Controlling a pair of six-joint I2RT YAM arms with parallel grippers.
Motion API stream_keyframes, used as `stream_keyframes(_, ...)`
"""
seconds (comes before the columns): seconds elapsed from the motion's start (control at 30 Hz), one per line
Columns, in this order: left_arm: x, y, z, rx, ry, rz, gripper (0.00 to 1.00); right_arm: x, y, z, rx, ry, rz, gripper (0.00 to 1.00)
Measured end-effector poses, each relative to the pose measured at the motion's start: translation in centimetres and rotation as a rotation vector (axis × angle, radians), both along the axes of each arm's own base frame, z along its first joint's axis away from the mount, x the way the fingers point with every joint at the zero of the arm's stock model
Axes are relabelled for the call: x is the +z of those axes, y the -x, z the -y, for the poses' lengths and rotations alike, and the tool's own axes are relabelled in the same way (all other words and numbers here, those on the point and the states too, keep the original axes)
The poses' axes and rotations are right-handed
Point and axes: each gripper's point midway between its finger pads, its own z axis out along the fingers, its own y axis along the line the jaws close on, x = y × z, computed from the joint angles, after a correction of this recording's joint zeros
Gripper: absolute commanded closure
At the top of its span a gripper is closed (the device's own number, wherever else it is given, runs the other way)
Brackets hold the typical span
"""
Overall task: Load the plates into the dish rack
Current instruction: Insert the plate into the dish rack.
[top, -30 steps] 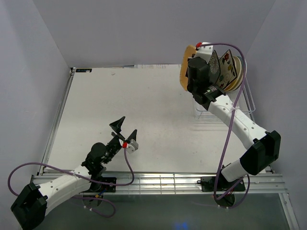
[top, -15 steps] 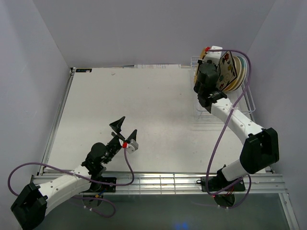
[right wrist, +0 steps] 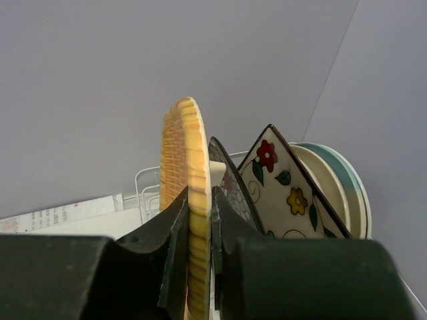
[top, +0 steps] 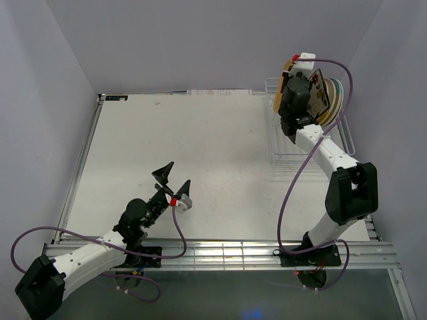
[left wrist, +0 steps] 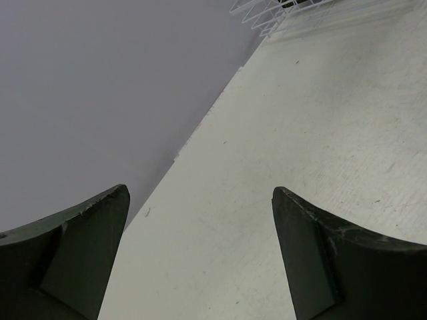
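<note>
My right gripper point(right wrist: 199, 220) is shut on the rim of the orange-yellow plate point(right wrist: 187, 167) and holds it upright on edge over the white wire dish rack point(top: 283, 150) at the far right. In the top view the plate point(top: 287, 67) shows just left of the gripper. Behind it in the rack stand a black floral plate point(right wrist: 230, 183), a flowered cream plate point(right wrist: 283, 190) and a teal-rimmed plate point(right wrist: 347, 183). My left gripper point(top: 172, 179) is open and empty above the near left of the table.
The rack's wire corner point(left wrist: 263, 10) shows far off in the left wrist view. The grey back wall and right wall stand close behind the rack. A metal rail point(top: 220, 253) runs along the table's near edge.
My right arm has carried the orange-yellow plate right and back, from beside the rack's left edge to over the rack, next to the standing plates. The left arm has not moved.
</note>
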Motion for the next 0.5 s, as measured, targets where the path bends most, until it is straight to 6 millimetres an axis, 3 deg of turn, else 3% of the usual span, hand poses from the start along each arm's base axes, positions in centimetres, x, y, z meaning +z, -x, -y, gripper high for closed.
stream_keyframes(0.5, 0.0, 0.0, 0.0, 0.000, -0.002, 0.002, 0.02, -2.2, -1.8, 2.0, 0.048, 0.063, -0.072, 0.92)
